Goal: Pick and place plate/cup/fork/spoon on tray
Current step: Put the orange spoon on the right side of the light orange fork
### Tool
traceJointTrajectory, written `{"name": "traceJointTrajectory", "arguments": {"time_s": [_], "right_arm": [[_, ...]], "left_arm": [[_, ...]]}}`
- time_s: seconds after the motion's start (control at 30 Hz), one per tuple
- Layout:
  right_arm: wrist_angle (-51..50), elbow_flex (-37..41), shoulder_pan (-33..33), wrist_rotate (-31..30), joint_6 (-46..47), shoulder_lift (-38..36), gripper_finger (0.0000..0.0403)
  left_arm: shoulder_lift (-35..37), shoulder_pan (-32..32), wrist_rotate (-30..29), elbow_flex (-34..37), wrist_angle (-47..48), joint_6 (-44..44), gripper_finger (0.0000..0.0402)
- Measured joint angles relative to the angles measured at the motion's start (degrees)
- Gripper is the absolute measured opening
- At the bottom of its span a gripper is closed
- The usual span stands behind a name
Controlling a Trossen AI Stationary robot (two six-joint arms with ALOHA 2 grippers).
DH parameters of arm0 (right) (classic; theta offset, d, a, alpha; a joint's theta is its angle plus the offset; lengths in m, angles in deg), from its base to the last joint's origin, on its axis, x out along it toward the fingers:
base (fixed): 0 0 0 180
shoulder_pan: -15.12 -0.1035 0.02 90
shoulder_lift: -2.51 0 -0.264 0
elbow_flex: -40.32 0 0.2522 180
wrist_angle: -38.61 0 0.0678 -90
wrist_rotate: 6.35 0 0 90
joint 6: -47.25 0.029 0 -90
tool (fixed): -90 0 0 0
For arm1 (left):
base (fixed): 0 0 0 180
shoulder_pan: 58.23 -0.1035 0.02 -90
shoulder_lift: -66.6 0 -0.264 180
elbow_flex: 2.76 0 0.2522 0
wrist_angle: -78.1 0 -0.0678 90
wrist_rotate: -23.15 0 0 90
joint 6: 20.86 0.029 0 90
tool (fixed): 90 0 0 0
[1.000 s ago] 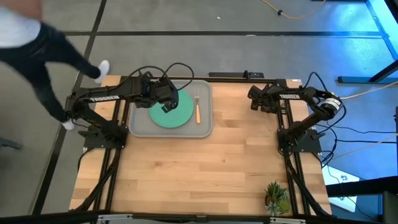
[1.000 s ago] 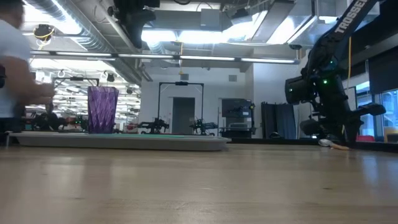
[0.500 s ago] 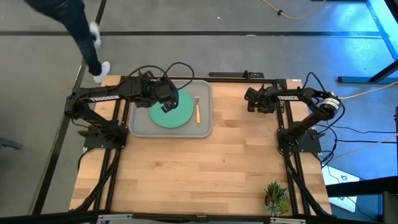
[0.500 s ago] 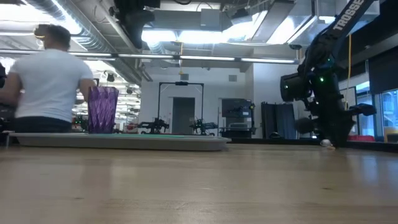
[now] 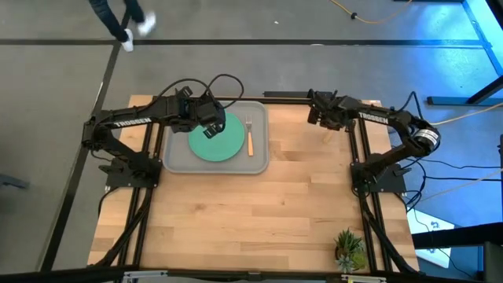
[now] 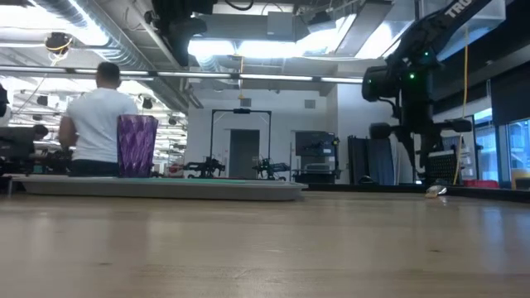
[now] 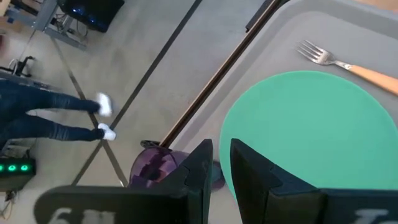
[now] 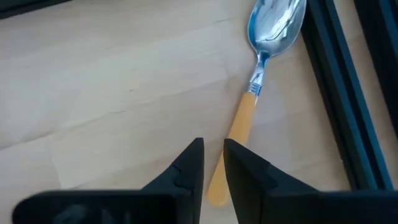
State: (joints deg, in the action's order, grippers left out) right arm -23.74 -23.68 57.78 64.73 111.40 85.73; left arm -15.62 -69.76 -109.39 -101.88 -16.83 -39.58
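Observation:
The grey tray [image 5: 177,161] lies at the far left of the table. On it lie the teal-green plate [image 5: 220,145] and, to its right, the orange-handled fork [image 5: 250,138]. The purple cup [image 6: 137,146] stands upright on the tray beside the plate [image 7: 311,130] and also shows in the left wrist view [image 7: 152,169]. My left gripper [image 7: 221,146] hovers slightly open over the plate's far left rim, next to the cup. The spoon [image 8: 258,74] lies on the bare wood at the far right. My right gripper [image 8: 213,144] hangs slightly open above the spoon's handle, clear of it [image 6: 418,165].
A black frame rail [image 8: 336,93] runs close beside the spoon's bowl. A small potted plant [image 5: 348,248] stands at the near right corner. A person [image 6: 95,124] moves about beyond the table's far left edge. Bare wood [image 5: 251,220] fills the middle and near part.
My right gripper has risen and reached toward the far edge and a little toward the left, and now stands well above the spoon. The person behind the table has walked along the far left side.

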Motion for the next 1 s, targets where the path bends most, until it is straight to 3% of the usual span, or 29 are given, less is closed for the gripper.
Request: {"name": "traceJointTrajectory", "arguments": {"time_s": [0.23,0.53,1.0], "right_arm": [[0.0,0.0,3.0,2.8,-2.8,0.0,0.0068],[0.0,0.0,6.9,-2.2,10.4,0.6,0.0068],[0.0,0.1,11.7,1.0,13.5,6.4,0.0068]], "left_arm": [[0.0,0.0,0.0,0.0,0.0,0.0,0.005],[0.0,0.0,0.0,0.0,0.0,1.3,0.005],[0.0,0.0,0.0,0.0,0.0,1.4,0.005]]}}
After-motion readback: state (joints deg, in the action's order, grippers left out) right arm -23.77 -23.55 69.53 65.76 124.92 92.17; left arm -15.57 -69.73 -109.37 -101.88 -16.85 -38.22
